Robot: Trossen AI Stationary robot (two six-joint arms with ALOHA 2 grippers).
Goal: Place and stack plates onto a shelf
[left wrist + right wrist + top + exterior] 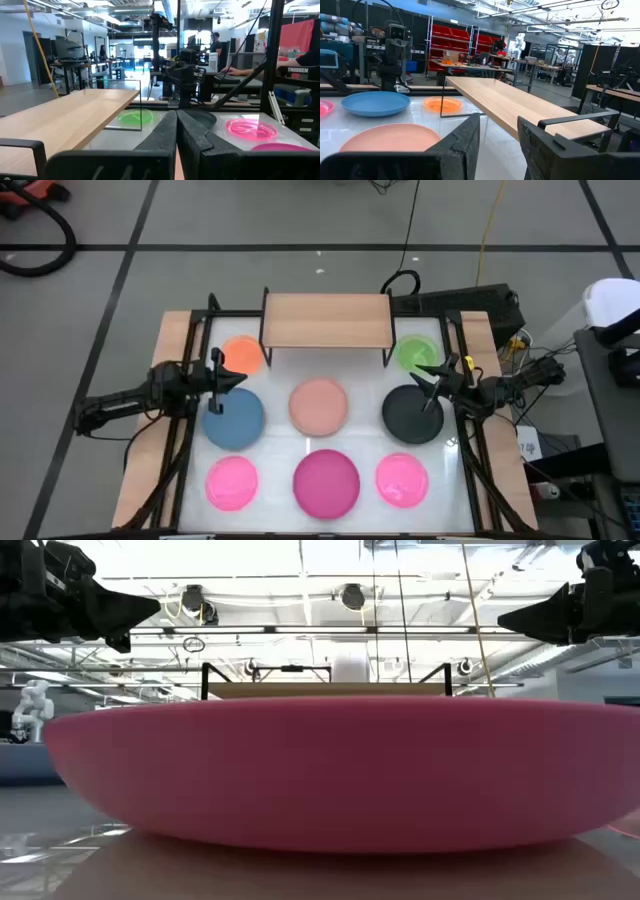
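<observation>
The light-wood shelf (325, 320) stands at the table's far middle on thin black legs, with nothing on it. Eight plates lie flat on the white tabletop: orange (243, 355), green (415, 352), blue (234, 420), salmon (319, 405), black (408, 420), hot-pink (232, 483), magenta (326, 482) and hot-pink (402, 480). My left gripper (243, 377) is shut and empty, raised between the orange and blue plates. My right gripper (420, 380) is open and empty, raised above the black plate's far edge. In the low view the magenta plate (320, 775) hides the other plates.
Black frame rails run along the table's left and right sides (185, 430). In the left wrist view the right arm (182, 80) shows beyond the shelf (65, 120). A person sits at a desk in the room behind (235, 70). A bare strip of tabletop lies between shelf and salmon plate.
</observation>
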